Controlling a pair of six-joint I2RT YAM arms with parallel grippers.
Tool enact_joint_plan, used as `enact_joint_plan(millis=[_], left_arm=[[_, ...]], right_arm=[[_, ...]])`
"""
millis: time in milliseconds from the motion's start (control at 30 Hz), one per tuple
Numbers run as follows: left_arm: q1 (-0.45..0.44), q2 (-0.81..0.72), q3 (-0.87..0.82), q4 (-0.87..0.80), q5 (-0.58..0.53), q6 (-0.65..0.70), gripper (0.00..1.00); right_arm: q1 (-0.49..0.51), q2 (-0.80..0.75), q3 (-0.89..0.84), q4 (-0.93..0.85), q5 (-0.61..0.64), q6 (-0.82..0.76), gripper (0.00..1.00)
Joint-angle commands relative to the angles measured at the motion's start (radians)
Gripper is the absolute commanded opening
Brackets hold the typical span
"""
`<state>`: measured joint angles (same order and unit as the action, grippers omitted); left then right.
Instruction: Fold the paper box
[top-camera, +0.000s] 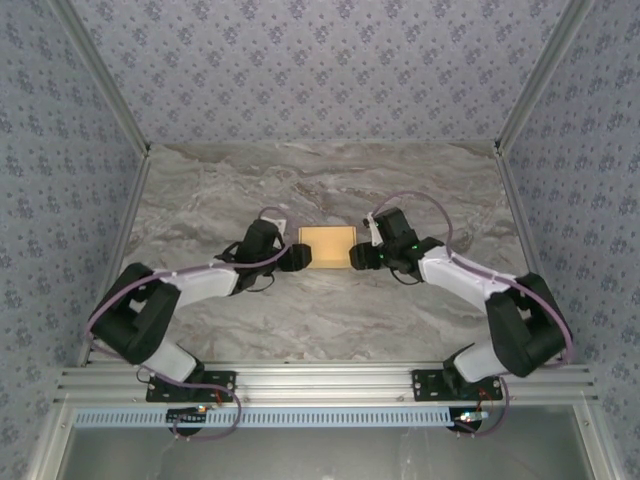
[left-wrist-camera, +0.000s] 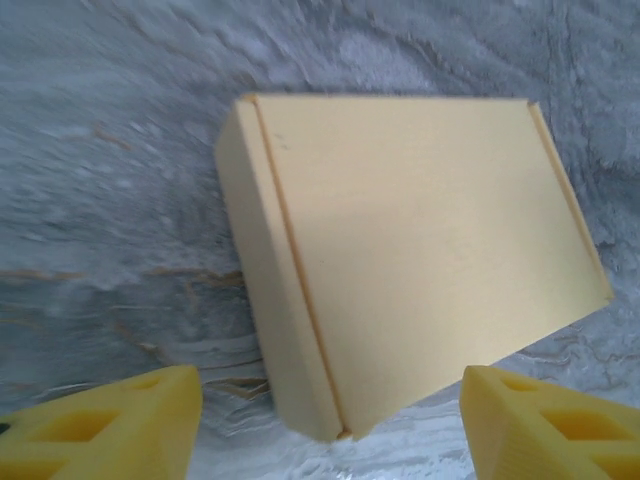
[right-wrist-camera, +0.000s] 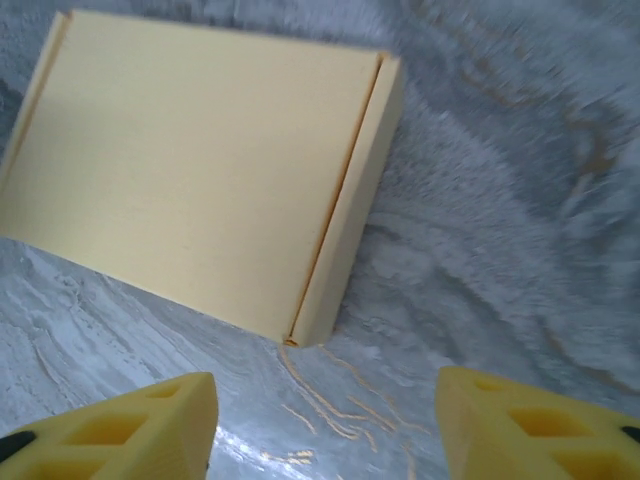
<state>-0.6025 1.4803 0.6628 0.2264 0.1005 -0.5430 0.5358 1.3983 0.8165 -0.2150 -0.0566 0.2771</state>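
Evidently left tool (left-wrist-camera: 328, 415) and right tool (right-wrist-camera: 327, 405) gape empty, flanking paper box (top-camera: 327, 246)

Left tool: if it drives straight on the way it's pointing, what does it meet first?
Most likely the paper box: its near end wall lies straight ahead of the open left tool. The gap between them is hard to judge.

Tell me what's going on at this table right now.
Two robot arms are working on a paper box. It lies on the marble table as a closed, flat rectangular box, so the folding looks done. The left end effector sits off one short end and the right end effector off the other, both open and neither gripping it.
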Motion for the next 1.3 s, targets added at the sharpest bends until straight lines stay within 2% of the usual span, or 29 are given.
enact_joint_plan(millis=[0, 233, 333, 433, 533, 667, 733, 833, 1000, 1133, 1267], left_arm=[[0.033, -0.156, -0.027, -0.068, -0.132, 0.089, 0.72], [0.074, -0.446, -0.122, -0.102, -0.407, 0.253, 0.87], [0.128, -0.529, -0.154, -0.101, -0.466, 0.301, 0.92], [0.205, -0.57, -0.167, -0.111, -0.506, 0.331, 0.93], [0.3, -0.588, -0.182, -0.102, -0.536, 0.353, 0.94], [0.444, -0.571, -0.213, -0.048, -0.447, 0.391, 0.97], [0.5, -0.539, -0.254, 0.047, -0.388, 0.449, 0.98], [0.539, -0.467, -0.311, 0.213, -0.335, 0.507, 0.99], [0.583, -0.306, -0.316, 0.355, -0.265, 0.523, 0.99], [0.599, -0.164, -0.308, 0.47, -0.222, 0.538, 0.99], [0.619, -0.114, -0.275, 0.478, -0.148, 0.521, 0.99]], right_arm=[[0.009, -0.125, 0.053, -0.103, 0.206, -0.039, 0.68], [0.004, -0.349, -0.001, -0.101, 0.543, -0.111, 0.97], [-0.021, -0.426, -0.064, -0.042, 0.656, -0.132, 0.99], [-0.066, -0.468, -0.112, 0.004, 0.746, -0.133, 0.99], [-0.129, -0.477, -0.159, 0.062, 0.789, -0.125, 0.99], [-0.233, -0.468, -0.232, 0.179, 0.749, -0.111, 0.99], [-0.291, -0.458, -0.304, 0.311, 0.691, -0.149, 0.99], [-0.35, -0.419, -0.409, 0.532, 0.634, -0.208, 0.99], [-0.457, -0.319, -0.46, 0.689, 0.481, -0.205, 0.99], [-0.465, -0.198, -0.482, 0.836, 0.439, -0.257, 0.99], [-0.467, -0.111, -0.485, 0.935, 0.4, -0.275, 0.99]])
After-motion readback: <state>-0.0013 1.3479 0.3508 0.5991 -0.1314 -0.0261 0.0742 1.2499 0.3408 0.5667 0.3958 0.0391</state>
